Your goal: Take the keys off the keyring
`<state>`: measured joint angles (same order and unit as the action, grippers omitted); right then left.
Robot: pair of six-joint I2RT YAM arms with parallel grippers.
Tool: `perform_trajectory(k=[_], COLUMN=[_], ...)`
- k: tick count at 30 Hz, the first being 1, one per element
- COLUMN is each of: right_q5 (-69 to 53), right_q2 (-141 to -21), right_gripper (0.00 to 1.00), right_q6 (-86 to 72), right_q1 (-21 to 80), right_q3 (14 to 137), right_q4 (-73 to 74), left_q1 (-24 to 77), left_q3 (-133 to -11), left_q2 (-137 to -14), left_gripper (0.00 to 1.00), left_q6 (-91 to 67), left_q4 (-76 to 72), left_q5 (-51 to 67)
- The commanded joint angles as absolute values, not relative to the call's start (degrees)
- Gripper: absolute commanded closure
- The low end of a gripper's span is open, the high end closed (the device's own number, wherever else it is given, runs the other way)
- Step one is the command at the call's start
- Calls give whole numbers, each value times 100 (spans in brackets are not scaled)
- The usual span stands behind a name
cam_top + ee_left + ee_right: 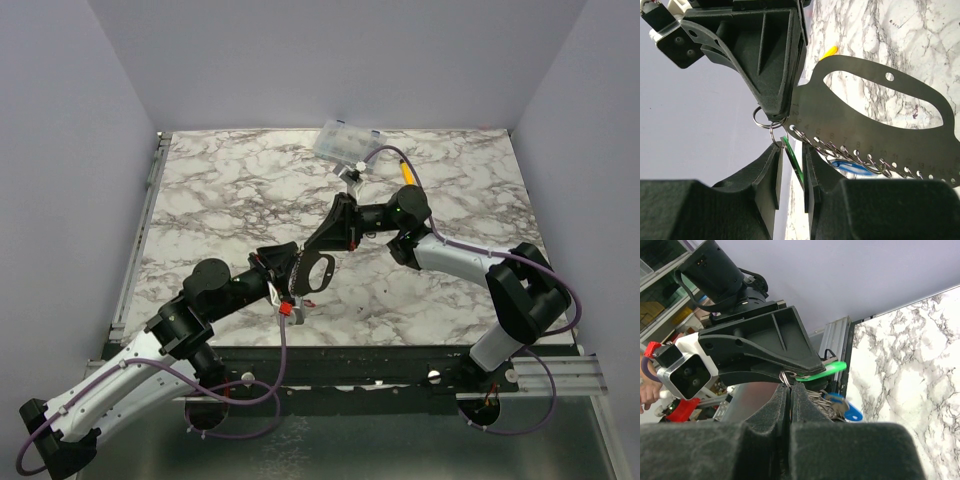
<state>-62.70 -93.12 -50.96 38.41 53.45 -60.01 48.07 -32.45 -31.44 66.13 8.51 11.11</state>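
The keyring point(322, 272) is a grey metal plate point(865, 120) with a D-shaped opening and a row of small wire rings along one edge, held up between both arms. My right gripper point(318, 247) point(790, 387) is shut on the plate's corner. My left gripper point(296, 276) point(790, 150) has its jaws narrowly apart around a green key point(792, 157) point(826, 369), which leans between the pads. A blue key point(855, 167) point(847, 410) hangs from the rings behind the fingers. A yellow stick point(405, 170) point(829, 51) lies loose on the marble.
A clear plastic compartment box point(345, 143) lies at the back edge of the marble table point(220, 200). Grey walls close in the sides. A metal rail point(140, 240) runs along the left edge.
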Motion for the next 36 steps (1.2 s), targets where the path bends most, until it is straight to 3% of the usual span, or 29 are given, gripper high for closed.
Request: perform_trajectory(k=[1, 4, 13, 36], right_q5=[-6097, -6106, -5509, -4667], right_q2=[-9106, -9110, -9088, -9300], right_gripper=[99, 99, 99, 99], right_q6=[-5091, -5115, -5441, -6406], right_q1=[3841, 3841, 3718, 3700], right_q3=[5631, 5619, 5511, 5475], right_q4=[-6360, -6406, -6133, -5398], left_q1=[4860, 4868, 4865, 4872], left_q3=[-3234, -3210, -3237, -2827], left_q2=[-3121, -3095, -3051, -3363], left_gripper=[73, 75, 100, 100], left_q6=[6478, 6509, 6609, 9718], left_q4=[1366, 1413, 1487, 1381], left_q5=[1445, 1419, 1038, 360])
